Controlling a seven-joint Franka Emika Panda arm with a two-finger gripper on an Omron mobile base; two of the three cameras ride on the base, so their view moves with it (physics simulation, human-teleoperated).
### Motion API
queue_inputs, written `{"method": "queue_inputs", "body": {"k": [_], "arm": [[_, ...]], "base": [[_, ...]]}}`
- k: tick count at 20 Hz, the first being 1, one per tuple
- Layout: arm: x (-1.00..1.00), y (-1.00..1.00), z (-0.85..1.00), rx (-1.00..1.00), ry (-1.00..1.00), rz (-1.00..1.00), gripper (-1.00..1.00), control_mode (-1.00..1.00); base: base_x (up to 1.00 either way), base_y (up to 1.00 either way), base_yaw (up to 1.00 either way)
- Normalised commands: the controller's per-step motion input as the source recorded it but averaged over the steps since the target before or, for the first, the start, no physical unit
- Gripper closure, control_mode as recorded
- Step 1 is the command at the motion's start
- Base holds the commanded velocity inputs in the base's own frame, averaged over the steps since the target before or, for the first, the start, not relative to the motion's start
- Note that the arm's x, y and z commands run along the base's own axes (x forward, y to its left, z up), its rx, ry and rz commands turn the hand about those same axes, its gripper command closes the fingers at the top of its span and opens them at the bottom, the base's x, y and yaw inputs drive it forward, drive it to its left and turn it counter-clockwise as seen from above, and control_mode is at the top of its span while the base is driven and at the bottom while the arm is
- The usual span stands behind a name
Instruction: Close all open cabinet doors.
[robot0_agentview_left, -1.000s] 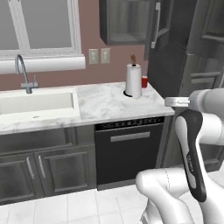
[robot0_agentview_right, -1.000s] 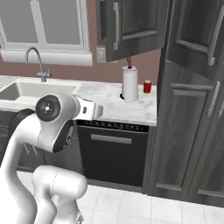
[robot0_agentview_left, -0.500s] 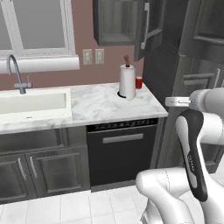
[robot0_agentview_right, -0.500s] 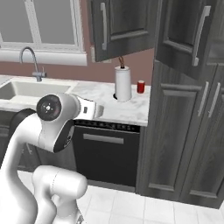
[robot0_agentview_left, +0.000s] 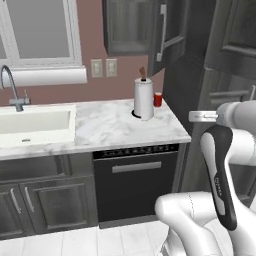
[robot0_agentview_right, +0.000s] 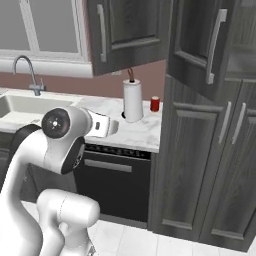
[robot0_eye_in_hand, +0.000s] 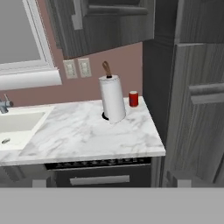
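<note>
An upper wall cabinet door (robot0_agentview_right: 131, 31) stands swung open above the counter, its silver bar handle (robot0_agentview_right: 101, 33) on the left edge; the left base view shows this cabinet door (robot0_agentview_left: 167, 35) at a slant. To its right, the tall unit's upper door (robot0_agentview_right: 199, 42) also hangs ajar, sticking out over the closed lower doors (robot0_agentview_right: 192, 170). In the hand view the open wall door (robot0_eye_in_hand: 105, 26) is at the top. My gripper (robot0_eye_in_hand: 107, 181) is open, fingertips (robot0_eye_in_hand: 38, 183) far apart, well short of any door. My arm is folded close to the base.
A marble counter (robot0_agentview_left: 115, 132) carries a paper towel roll (robot0_agentview_left: 143, 99) and a small red cup (robot0_agentview_left: 158, 99). A sink (robot0_agentview_left: 30, 125) with a faucet (robot0_agentview_left: 10, 90) is to the left. The black dishwasher front (robot0_agentview_left: 135, 182) sits under the counter, with white tile floor below.
The whole picture has slid left and the tall cabinet has grown nearer: the base has driven. My arm keeps its folded pose and the doors stand as before.
</note>
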Motion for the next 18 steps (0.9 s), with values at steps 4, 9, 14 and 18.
{"method": "queue_inputs", "body": {"k": [4,9,14,18], "arm": [[0.00,0.00,0.00,0.00,0.00,0.00,-1.00,1.00],[0.00,0.00,0.00,0.00,0.00,0.00,-1.00,1.00],[0.00,0.00,0.00,0.00,0.00,0.00,-1.00,1.00],[0.00,0.00,0.00,0.00,0.00,0.00,-1.00,1.00]], "base": [[0.41,-0.33,0.05],[0.29,-0.36,0.05],[0.39,-0.35,0.03],[0.31,-0.41,0.03]]}}
